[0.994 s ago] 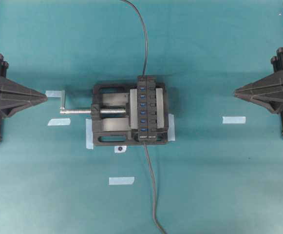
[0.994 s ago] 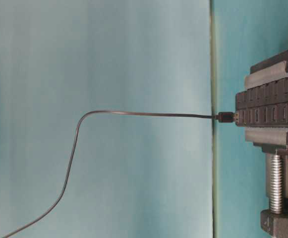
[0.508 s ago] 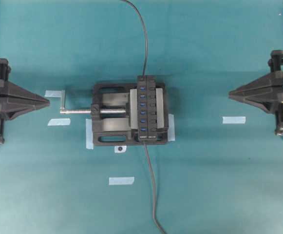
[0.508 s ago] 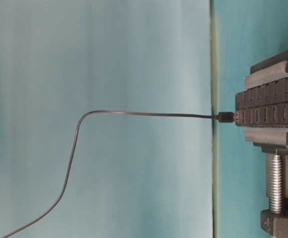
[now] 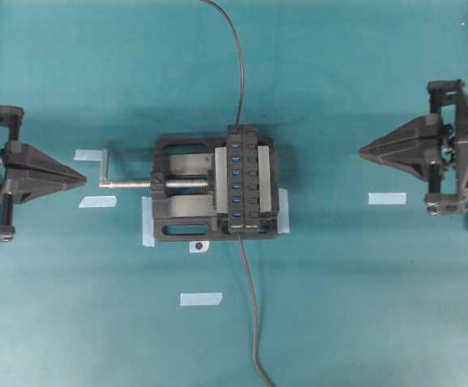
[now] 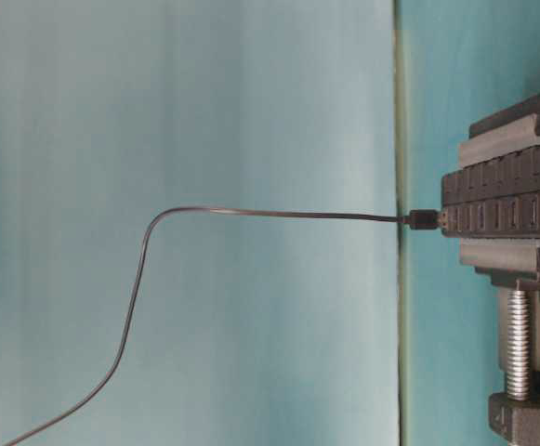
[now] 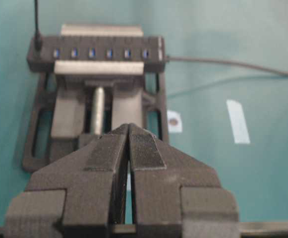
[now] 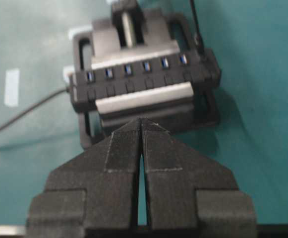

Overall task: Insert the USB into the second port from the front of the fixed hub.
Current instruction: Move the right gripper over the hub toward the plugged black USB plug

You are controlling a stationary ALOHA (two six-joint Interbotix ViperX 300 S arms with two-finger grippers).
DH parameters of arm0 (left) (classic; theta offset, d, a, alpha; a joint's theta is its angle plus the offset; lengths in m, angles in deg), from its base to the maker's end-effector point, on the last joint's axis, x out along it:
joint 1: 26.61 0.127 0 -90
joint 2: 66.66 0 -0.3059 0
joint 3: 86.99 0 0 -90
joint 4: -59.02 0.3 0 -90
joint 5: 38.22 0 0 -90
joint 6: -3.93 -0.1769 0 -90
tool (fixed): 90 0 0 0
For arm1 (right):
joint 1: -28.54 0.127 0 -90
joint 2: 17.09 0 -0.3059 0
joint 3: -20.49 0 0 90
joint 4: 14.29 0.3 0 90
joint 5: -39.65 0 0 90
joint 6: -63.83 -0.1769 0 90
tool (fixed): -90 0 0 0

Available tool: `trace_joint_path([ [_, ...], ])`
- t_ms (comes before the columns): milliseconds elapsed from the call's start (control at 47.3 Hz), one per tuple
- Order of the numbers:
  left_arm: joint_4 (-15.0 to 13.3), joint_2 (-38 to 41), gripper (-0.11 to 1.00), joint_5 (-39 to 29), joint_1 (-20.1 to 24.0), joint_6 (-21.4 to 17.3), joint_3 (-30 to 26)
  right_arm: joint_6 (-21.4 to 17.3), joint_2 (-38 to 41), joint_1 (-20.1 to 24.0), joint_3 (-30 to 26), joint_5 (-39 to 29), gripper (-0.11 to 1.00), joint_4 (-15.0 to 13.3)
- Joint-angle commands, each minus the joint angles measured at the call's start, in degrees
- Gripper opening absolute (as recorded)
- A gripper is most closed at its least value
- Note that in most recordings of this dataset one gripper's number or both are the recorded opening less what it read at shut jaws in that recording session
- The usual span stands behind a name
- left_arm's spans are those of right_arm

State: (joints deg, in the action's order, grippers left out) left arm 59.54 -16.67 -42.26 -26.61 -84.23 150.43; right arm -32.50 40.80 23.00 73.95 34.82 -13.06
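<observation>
Both grippers, left [image 5: 80,173] and right [image 5: 364,151], have jaws pressed together, empty. The USB [image 5: 241,236] is plugged in at the hub [image 5: 235,179] back end. First open jaws, then pinch the plug squarely.

cable [image 5: 254,322]: cut by bottom edge | vise [image 6: 530,409]: cropped right

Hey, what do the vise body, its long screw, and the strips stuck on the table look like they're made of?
The vise body looks like matte black plastic, possibly printed: dull, chunky, no shine. Its screw looks like bare metal: silvery, threaded, glinting. The strips look like pale blue paper tape: thin, flat, torn-looking ends.
</observation>
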Motion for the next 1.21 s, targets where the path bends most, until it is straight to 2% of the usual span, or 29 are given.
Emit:
trace_joint_path([
  [0,0.0,0.9,0.00,0.0,-0.1,0.0,-1.2,-0.4,1.6,-0.4,-2.1,-1.1,0.01,-0.4],
  [846,0.0,2.0,0.00,0.0,0.1,0.0,-0.6,-0.3,16.9,-0.9,-10.4,-3.3,0.01,-1.3],
  [1184,0.0,2.0,0.00,0.0,0.5,0.0,-0.2,0.0,23.4,-3.3,-15.0,-3.2,0.01,-2.1],
])
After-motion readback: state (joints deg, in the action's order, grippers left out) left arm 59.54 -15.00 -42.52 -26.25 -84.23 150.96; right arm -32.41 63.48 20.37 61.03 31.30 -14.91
